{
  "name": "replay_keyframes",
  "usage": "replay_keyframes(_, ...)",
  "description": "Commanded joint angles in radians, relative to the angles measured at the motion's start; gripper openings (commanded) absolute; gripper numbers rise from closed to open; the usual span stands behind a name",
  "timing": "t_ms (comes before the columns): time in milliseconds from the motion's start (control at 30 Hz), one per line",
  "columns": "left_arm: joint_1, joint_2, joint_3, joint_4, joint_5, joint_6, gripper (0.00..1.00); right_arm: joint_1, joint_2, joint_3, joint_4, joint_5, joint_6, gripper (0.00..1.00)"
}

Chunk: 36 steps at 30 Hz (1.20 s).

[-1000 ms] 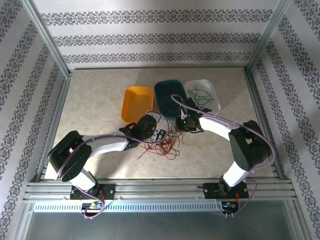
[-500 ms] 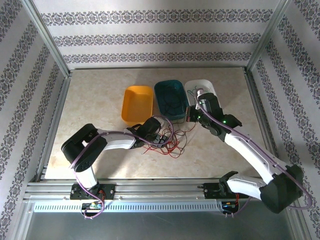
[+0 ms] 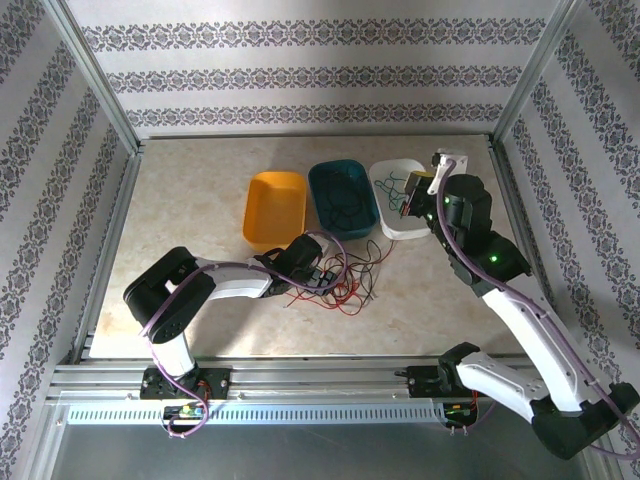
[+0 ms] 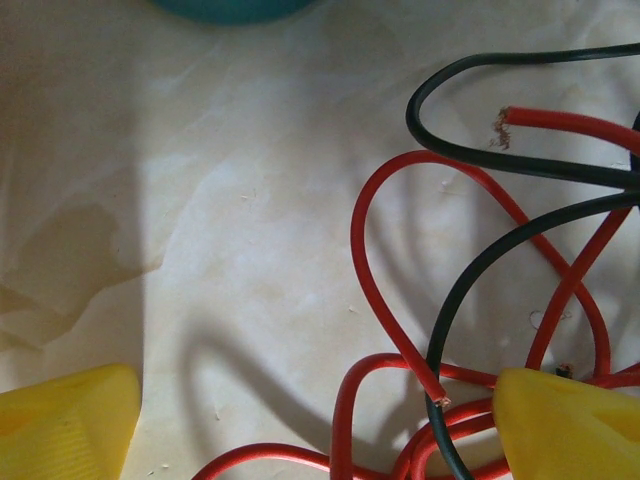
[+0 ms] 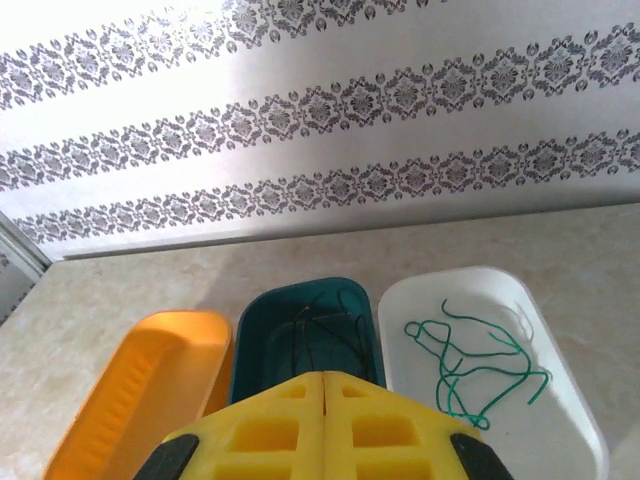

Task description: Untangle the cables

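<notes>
Top external, right end effector [image 3: 415, 186] high, arm [image 3: 505, 295] outstretched

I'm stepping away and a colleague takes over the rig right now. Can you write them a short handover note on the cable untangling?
Left end effector: open, low over the tangle on the table, gripping nothing.
Right end effector: shut, up beside the white bin, no cable seen in it.
Done: green cables lie in the white bin, dark cables in the teal bin.
To do: red cables and black cables lie crossed over each other on the table in front of the bins; separate them.
</notes>
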Motion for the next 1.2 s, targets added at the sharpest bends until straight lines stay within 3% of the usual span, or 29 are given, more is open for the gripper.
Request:
replay_keyframes(0,-0.011,0.000,-0.019,-0.027,0.041,0.013,0.91,-0.011,0.055,-0.036,-0.090,-0.046,0.024,0.29)
replay_keyframes(33,-0.011,-0.005,-0.019,-0.029,0.037,0.012,0.91,-0.011,0.068,-0.063,-0.104,-0.085,0.043,0.40)
replay_keyframes(100,-0.011,-0.012,-0.022,-0.027,0.034,0.012,0.91,-0.011,0.090,-0.125,-0.103,-0.165,0.067,0.53)
replay_keyframes(200,-0.011,-0.016,-0.023,-0.024,0.036,0.011,0.91,-0.004,0.141,-0.196,-0.077,-0.260,0.078,0.60)
replay_keyframes(467,-0.012,-0.008,-0.011,-0.025,0.041,0.006,0.91,0.044,0.312,-0.191,-0.051,-0.412,0.038,0.61)
replay_keyframes(700,-0.012,-0.008,-0.016,-0.028,0.040,0.007,0.91,0.110,0.342,-0.190,-0.034,-0.528,-0.004,0.60)
replay_keyframes(1167,-0.012,-0.016,-0.009,-0.037,0.042,0.015,0.91,0.156,0.483,-0.162,-0.027,-0.510,-0.055,0.59)
